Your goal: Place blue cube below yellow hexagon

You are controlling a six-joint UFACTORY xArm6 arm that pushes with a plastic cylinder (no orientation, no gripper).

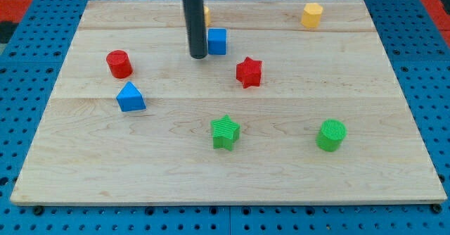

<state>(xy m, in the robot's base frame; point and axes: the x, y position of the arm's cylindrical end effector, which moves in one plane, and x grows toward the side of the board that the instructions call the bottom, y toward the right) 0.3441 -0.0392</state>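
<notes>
Tip: the rod comes down from the far edge and its lower end, my tip (pixel 197 55), sits on the board just to the left of the blue cube (pixel 217 41), touching it or very nearly so.
Hand state: there is no hand or jaw here — only a bare rod, so nothing opens, closes or is held; it can only push.
Blue cube: far centre of the board, immediately right of the rod and just near of a yellow block (pixel 204 14) that is mostly hidden behind the rod, its shape unclear.
Yellow hexagon: (pixel 312 15) far right, close to the far edge and well apart from the cube.
Target spot: bare wood just near of the hexagon, to the right of the cube's present place.
Red star: (pixel 249 72) nearer and to the right of the cube, close to the path a rightward push would take.
Bystanders: red cylinder (pixel 119 64) and blue triangular block (pixel 131 97) on the left; green star (pixel 225 132) and green cylinder (pixel 331 135) on the near side — all clear of the route.
Risk: a push off the cube's centre could spin it and let it slip past the tip.
Risk: drifting nearer could clip the red star; overshooting far could knock the hexagon toward the edge.
</notes>
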